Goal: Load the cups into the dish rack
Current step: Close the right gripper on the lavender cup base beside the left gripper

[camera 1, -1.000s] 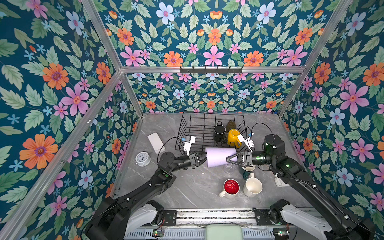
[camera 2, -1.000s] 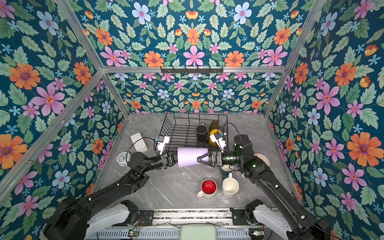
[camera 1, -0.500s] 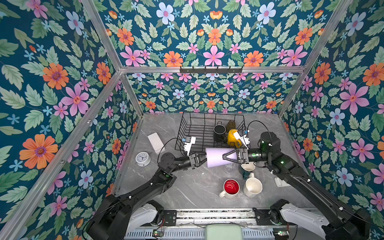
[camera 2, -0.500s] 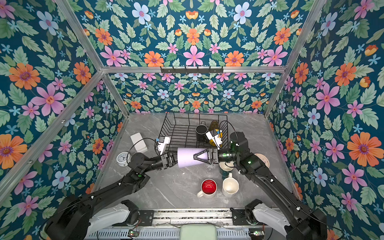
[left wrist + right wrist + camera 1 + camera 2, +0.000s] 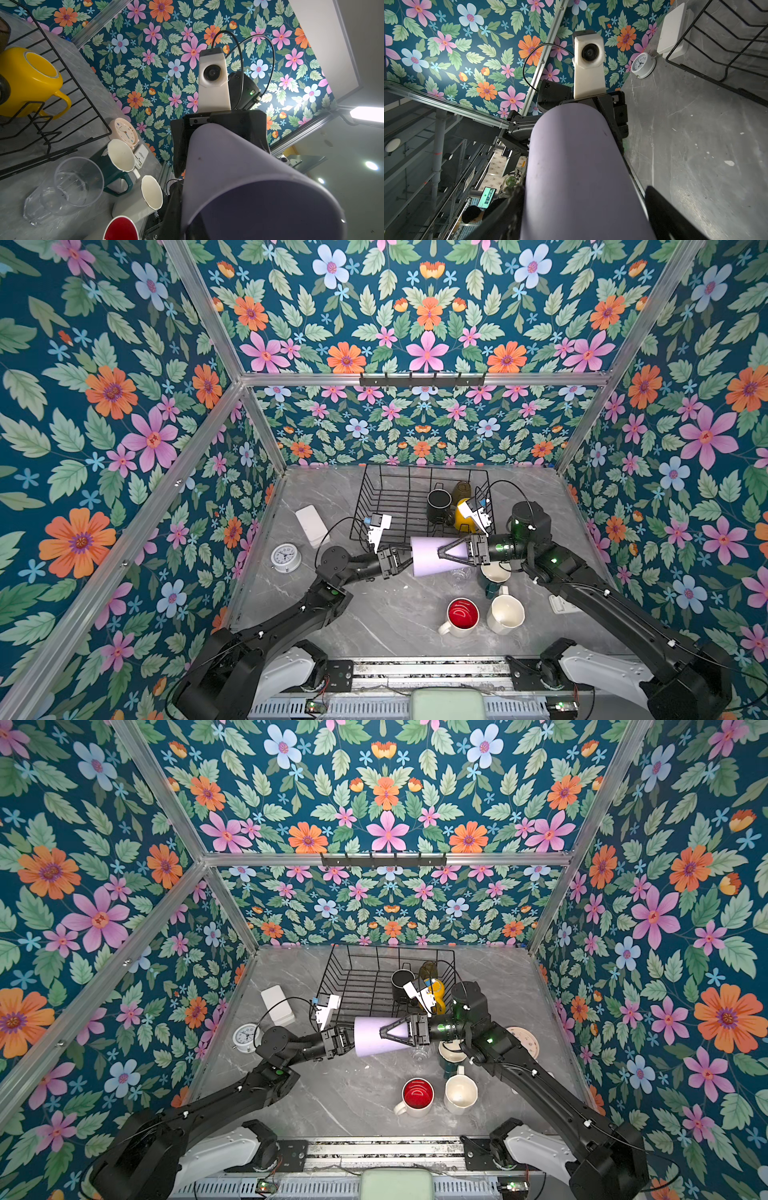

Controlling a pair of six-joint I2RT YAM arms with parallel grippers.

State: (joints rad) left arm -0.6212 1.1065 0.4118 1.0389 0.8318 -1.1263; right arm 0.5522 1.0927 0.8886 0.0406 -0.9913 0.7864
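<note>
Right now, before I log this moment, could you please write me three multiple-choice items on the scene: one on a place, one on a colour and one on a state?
1. Where is the yellow mug relative to the dish rack?
A) in front of it
B) inside it
C) to its left

2. What colour is the inside of the white mug beside the cream mug?
A) red
B) blue
C) green

3. How is the lilac tumbler placed?
A) standing upright
B) upside down
C) lying sideways in the air between the left pincer and the right pincer

Answers:
1 B: it sits within the rack's wires, next to the black mug.
2 A: its open mouth shows bright red in both top views.
3 C: the left pincer is shut on its wide end, while the right pincer's open jaws straddle its narrow end.
</note>
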